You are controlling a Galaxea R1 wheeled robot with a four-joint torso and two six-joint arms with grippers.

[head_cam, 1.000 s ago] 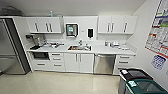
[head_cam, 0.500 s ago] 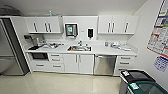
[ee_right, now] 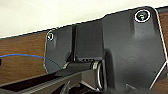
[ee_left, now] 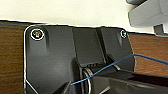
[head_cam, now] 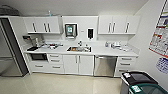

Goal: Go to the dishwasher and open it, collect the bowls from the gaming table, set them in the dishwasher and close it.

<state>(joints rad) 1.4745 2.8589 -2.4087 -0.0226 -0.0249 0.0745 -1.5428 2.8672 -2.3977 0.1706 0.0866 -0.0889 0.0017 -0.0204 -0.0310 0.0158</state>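
Dishwasher shut under white counter, wall poster writing unreadable, fingers' state unclear.

A thin blue cable crosses what seems a wood-brown board.

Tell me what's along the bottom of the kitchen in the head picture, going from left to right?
Tall steel fridge → dark oven → white drawers → white cabinet doors under the sink → dishwasher, shut → more white drawers → dark-lidded bin → green-lidded bin nearest the robot.
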